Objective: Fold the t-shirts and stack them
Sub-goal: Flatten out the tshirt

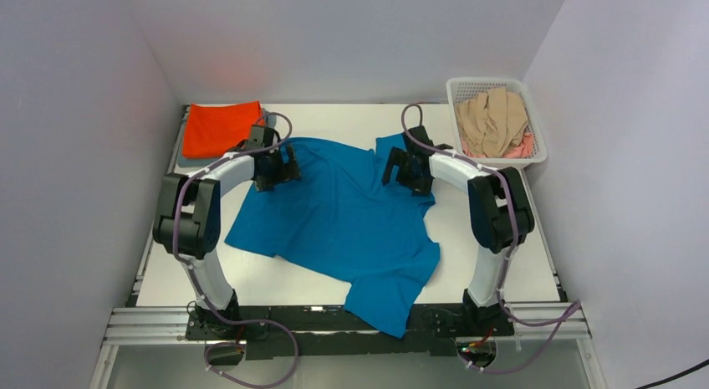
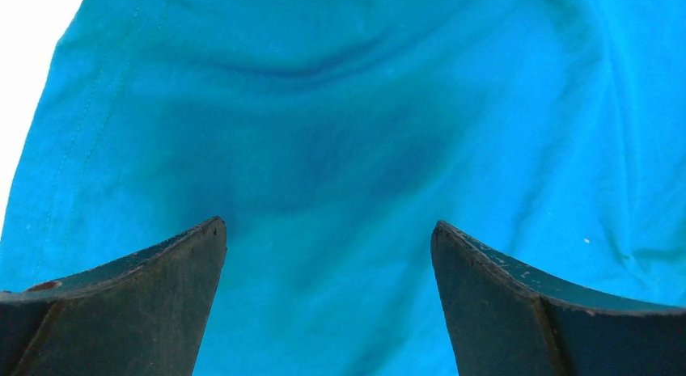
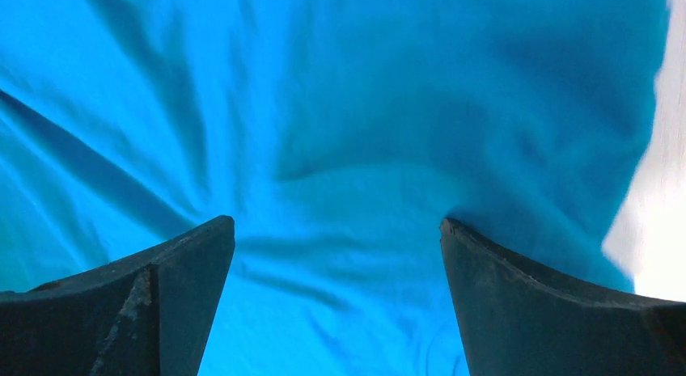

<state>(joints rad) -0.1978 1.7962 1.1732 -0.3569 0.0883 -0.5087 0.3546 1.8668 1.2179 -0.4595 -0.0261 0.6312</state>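
Note:
A teal-blue t-shirt lies spread and wrinkled across the middle of the table, one part hanging over the near edge. My left gripper is open just over its far left part; the shirt fills the left wrist view between the fingers. My right gripper is open over the far right part, and the shirt lies between its fingers. A folded orange t-shirt lies at the far left on a grey one. Beige t-shirts and a pink one lie in the basket.
A white lattice basket stands at the far right corner. White walls close in the table on the left, the back and the right. A black rail runs along the near edge by the arm bases.

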